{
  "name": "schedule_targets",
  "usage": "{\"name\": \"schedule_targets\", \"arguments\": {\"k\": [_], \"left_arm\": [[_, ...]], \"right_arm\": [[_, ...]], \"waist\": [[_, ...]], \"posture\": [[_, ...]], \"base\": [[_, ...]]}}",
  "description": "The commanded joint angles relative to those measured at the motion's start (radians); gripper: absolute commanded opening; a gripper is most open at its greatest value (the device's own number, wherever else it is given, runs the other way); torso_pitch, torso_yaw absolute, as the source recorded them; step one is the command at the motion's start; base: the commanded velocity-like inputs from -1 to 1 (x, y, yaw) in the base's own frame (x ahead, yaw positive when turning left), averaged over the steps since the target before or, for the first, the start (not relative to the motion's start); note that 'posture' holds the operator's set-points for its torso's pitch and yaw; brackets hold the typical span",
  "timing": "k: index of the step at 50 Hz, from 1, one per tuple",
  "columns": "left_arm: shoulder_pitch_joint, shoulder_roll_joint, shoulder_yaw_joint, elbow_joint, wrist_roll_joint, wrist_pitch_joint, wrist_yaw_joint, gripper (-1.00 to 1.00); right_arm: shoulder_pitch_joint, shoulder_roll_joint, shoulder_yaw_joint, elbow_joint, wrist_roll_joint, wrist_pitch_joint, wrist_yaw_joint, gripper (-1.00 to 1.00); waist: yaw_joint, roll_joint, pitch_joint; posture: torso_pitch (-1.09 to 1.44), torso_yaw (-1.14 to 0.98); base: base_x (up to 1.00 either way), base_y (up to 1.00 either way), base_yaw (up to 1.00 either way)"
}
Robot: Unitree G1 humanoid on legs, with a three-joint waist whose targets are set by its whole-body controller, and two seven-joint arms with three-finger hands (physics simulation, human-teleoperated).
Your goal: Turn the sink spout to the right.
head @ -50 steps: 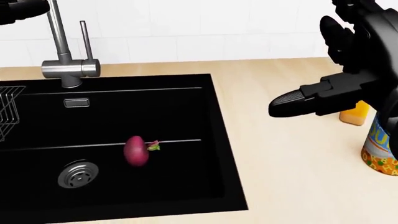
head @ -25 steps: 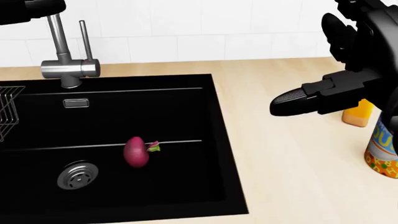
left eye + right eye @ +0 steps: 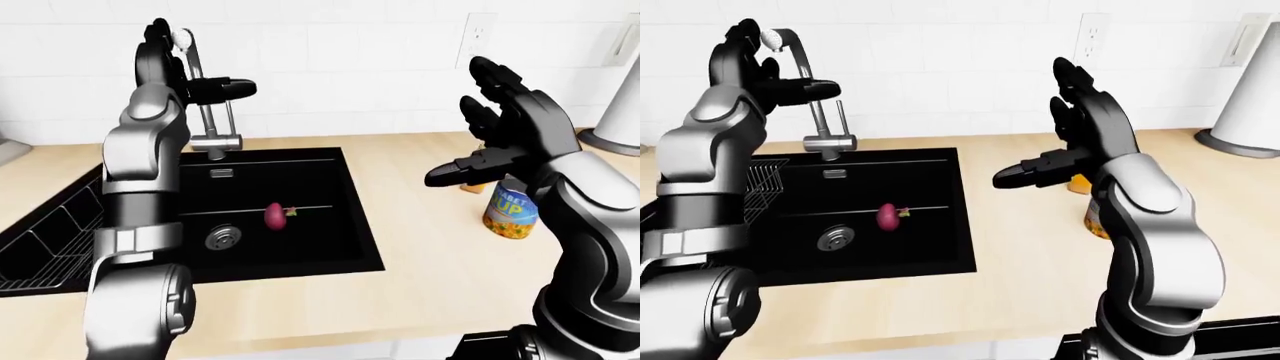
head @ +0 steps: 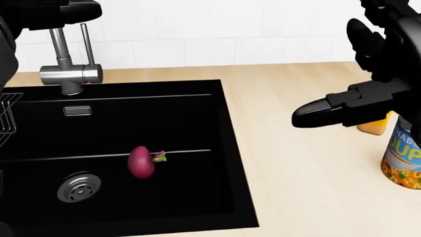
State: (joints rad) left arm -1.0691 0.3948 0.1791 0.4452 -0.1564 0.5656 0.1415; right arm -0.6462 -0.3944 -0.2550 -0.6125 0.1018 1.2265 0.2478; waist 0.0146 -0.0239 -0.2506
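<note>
Two hands raised over the counter. Left hand (image 3: pixel 765 71) sits at the top of the sink spout (image 3: pixel 792 46), above the black sink (image 3: pixel 300 247); fingers extended beside the pipe, whether they clasp it cannot be told. Right hand (image 3: pixel 505 135) open, fingers spread, to the right of the sink. Pink-red fruit or vegetable lies in the sink. Printed can (image 3: pixel 508 212) stands right of the sink.

left hand (image 3: pixel 760 64) crowds the spout (image 3: pixel 795 41); bare counter (image 4: pixel 296 173) lies open beside the sink (image 4: pixel 223 148).
</note>
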Motion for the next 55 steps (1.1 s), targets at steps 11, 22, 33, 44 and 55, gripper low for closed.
{"name": "schedule_targets", "arguments": {"k": [11,22,33,44,55], "left_arm": [[-0.023,-0.025,-0.006,-0.12,0.005,0.034,0.011,1.0],[-0.012,-0.066,-0.026,-0.144,0.023,0.047,0.009,1.0],[0.01,-0.117,-0.047,-0.199,0.048,0.071,0.007,1.0],[0.006,-0.14,-0.054,-0.247,0.058,0.11,0.008,1.0],[-0.011,-0.16,-0.068,-0.18,0.074,0.068,0.012,1.0]], "right_arm": [[-0.02,-0.013,-0.011,-0.024,0.005,-0.025,-0.009,1.0],[-0.029,-0.017,-0.008,-0.024,0.005,-0.017,-0.009,1.0],[-0.033,-0.023,-0.014,-0.044,0.007,0.005,-0.006,1.0],[-0.032,-0.026,-0.02,-0.058,0.009,0.018,-0.005,1.0],[-0.038,-0.03,-0.02,-0.069,0.011,0.033,-0.004,1.0]], "waist": [[0.0,-0.002,-0.013],[0.001,-0.005,-0.013],[0.002,-0.009,-0.013],[0.001,-0.01,-0.012],[0.002,-0.012,-0.012]], "posture": [[-0.36,0.0],[-0.36,0.0],[-0.36,0.0],[-0.36,0.0],[-0.36,0.0]], "base": [[0.0,0.0,0.0],[0.0,0.0,0.0],[0.0,0.0,0.0],[0.0,0.0,0.0],[0.0,0.0,0.0]]}}
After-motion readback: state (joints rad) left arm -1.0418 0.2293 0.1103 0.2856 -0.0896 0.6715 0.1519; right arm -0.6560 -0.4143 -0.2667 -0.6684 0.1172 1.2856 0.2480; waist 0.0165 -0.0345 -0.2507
